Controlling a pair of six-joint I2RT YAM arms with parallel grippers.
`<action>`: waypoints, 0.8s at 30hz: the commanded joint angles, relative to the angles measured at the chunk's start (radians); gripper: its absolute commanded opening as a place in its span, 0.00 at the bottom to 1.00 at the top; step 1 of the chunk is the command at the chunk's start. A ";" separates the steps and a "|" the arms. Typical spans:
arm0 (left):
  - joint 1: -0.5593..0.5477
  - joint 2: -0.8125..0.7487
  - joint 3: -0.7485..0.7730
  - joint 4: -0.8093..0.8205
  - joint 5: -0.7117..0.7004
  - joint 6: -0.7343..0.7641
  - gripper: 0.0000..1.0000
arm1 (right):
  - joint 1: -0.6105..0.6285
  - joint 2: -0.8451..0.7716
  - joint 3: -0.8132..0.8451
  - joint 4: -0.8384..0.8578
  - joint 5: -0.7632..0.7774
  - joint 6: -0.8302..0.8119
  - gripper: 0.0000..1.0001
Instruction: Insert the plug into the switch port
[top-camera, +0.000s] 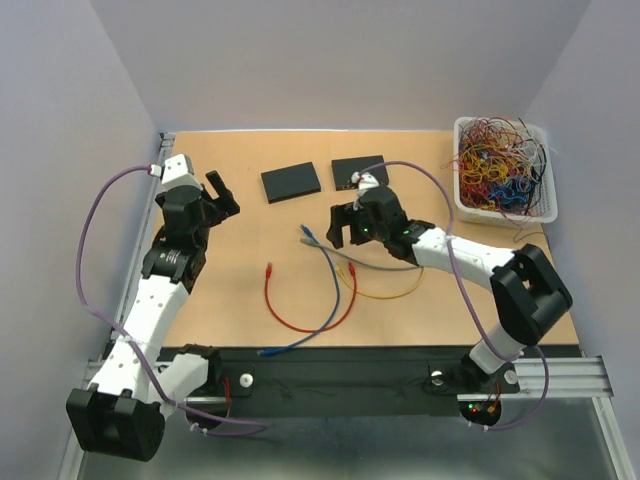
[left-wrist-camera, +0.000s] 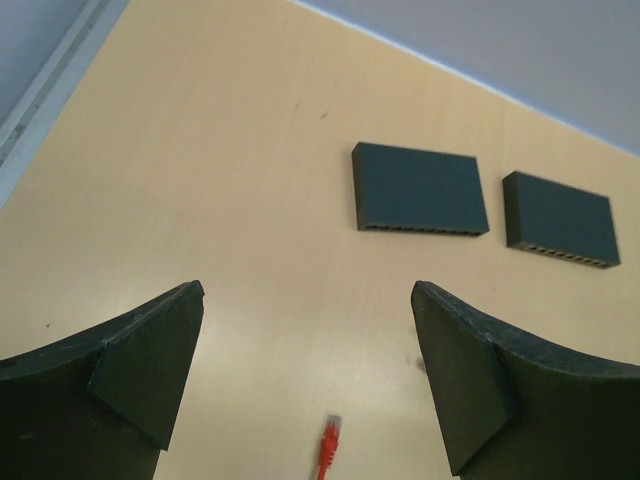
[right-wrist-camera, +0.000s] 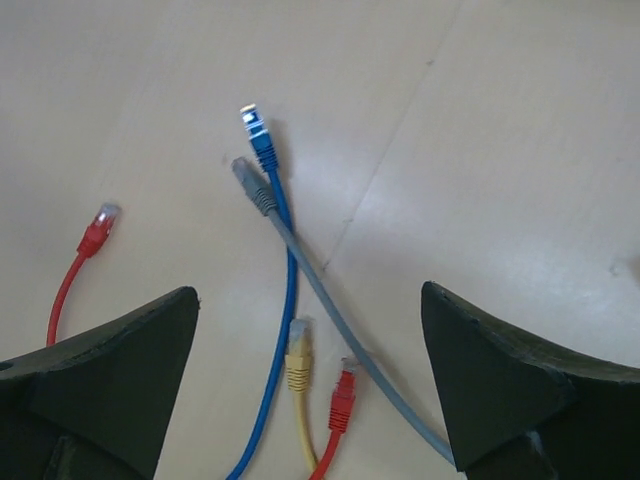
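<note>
Table tan. Left switch and right switch plain black. Blue cable, grey cable, yellow cable, red cable. Basket at 2 o'clock white; wires multicoloured.

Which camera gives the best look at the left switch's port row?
The left wrist view: the left switch faces it, its port row visible along the front edge. The top external view shows only its top, ports hidden. The right wrist view misses it, showing only cables.

End effector spread wide over blue plug, grey plug, yellow plug
</note>
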 joint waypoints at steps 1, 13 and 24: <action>0.002 0.033 0.070 -0.070 0.002 0.042 0.91 | 0.100 0.058 0.097 -0.025 0.067 -0.071 0.95; 0.004 0.014 0.056 -0.066 -0.012 0.036 0.85 | 0.108 0.282 0.276 -0.034 0.110 -0.083 0.78; 0.002 0.043 0.067 -0.079 -0.007 0.039 0.81 | 0.111 0.413 0.414 -0.045 0.138 -0.110 0.62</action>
